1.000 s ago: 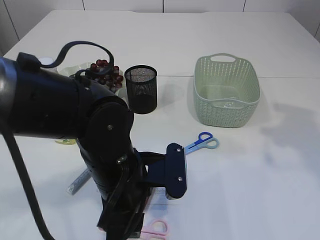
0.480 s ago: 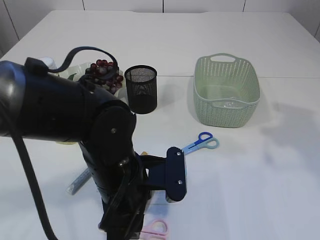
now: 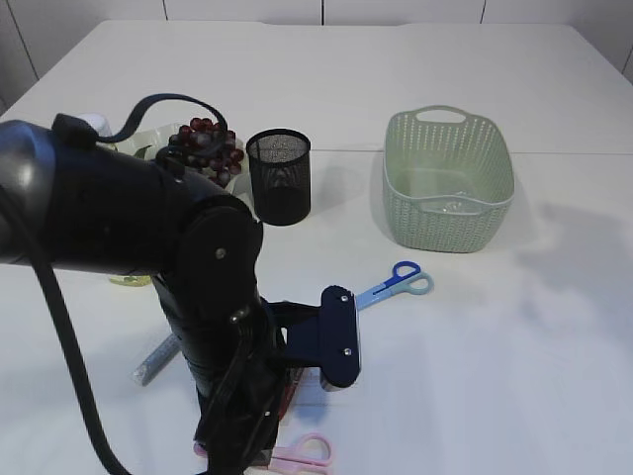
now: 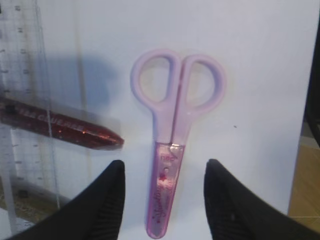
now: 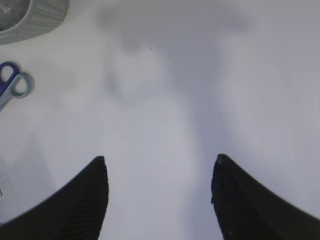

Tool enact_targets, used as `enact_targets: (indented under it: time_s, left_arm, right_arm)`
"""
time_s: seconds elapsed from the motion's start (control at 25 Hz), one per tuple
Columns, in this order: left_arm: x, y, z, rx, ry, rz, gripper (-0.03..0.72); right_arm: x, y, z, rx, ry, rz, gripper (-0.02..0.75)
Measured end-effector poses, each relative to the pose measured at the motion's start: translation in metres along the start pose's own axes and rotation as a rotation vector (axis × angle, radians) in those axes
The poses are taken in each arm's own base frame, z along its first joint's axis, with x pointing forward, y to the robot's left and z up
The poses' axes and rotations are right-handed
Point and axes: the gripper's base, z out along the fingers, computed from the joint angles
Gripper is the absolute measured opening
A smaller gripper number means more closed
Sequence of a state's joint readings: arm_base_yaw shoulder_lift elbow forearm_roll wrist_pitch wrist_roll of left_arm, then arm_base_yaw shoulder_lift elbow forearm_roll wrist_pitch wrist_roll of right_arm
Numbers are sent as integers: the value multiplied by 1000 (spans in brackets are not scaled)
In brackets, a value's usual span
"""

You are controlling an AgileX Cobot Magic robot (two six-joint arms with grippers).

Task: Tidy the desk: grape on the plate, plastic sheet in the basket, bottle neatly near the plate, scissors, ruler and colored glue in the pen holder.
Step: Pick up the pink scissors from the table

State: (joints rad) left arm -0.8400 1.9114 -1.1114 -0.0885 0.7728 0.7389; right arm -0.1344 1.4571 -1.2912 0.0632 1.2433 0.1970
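Left end effector [image 4: 162, 197] now sits lower and nearer the camera side of the desk than a second ago, its fingers narrowed slightly but still apart, straddling the capped blade of the pink plastic-handled scissors [image 4: 172, 135] lying flat on the white desk [image 3: 475, 376]; no contact visible yet. Judgement: a grasp on these scissors is about to be made, first of the pen-holder items. Just left of them lie a dark red glitter glue tube [image 4: 60, 125] and a clear plastic ruler [image 4: 25, 100], close enough to be nudged. Desk edge shows at the wrist view's right, near the scissors. Right end effector [image 5: 160, 197] hovers with fingers apart over bare desk, holding nothing. Blue-handled scissors [image 3: 396, 282] lie mid-desk; black mesh pen holder [image 3: 279, 176] stands beyond, grapes [image 3: 206, 143] beside it, green woven basket [image 3: 450, 178] to the right. Open room lies to the right.
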Motion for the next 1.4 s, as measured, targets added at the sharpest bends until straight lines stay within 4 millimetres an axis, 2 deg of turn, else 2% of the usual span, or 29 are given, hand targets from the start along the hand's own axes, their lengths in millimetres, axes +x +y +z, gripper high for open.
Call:
enact_targets:
  time_s: [0.48,0.72,1.4]
  left_arm:
    - [3,5,0,17,-17,-50,372]
    - [4,4,9,38,8,-52,372]
    - [5,5,18,52,20,-46,372]
  right_arm:
    - [0,0,0,0,0,0,508]
    - [0,0,0,0,0,0,508]
    - [0,0,0,0,0,0,508]
